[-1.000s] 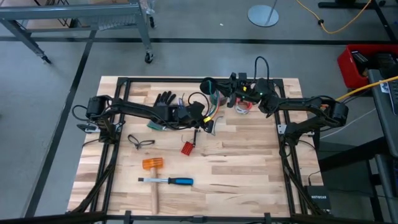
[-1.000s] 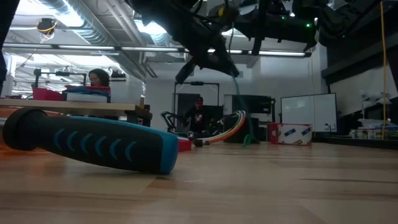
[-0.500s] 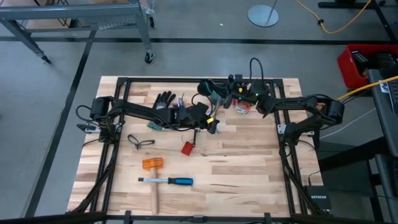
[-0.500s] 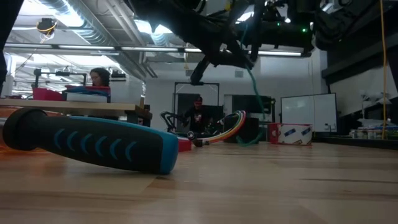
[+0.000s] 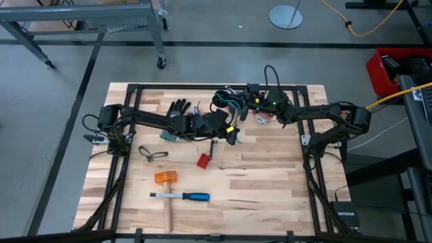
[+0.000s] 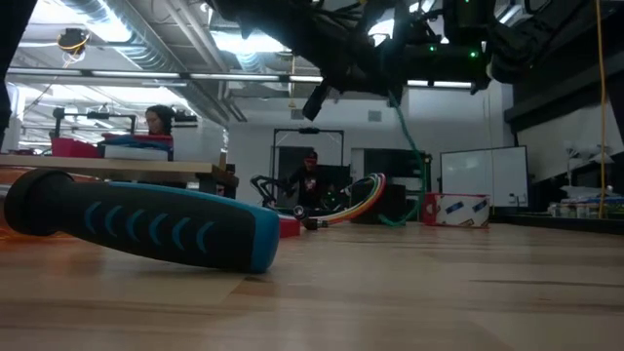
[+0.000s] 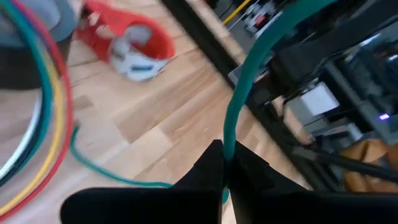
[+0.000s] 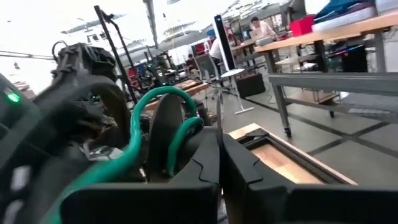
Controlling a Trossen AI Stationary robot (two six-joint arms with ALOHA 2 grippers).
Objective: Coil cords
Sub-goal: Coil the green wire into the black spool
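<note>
Left gripper [image 7: 224,171] is raised over the table's [image 5: 270,182] far middle, its fingers pinched on a green cord [image 7: 239,93]. Right gripper [image 8: 219,163], reaching in from the right to meet it, is closed on the same green cord [image 8: 140,140]. One bundle of coloured cords [image 6: 353,200] arcs on the wood nearby. One glove [image 5: 178,108], one hammer [image 5: 166,189], one screwdriver [image 5: 182,196] lie apart

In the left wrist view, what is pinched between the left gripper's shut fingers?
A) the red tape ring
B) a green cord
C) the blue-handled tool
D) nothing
B: the green cord runs straight into the shut fingers of the left gripper.
</note>
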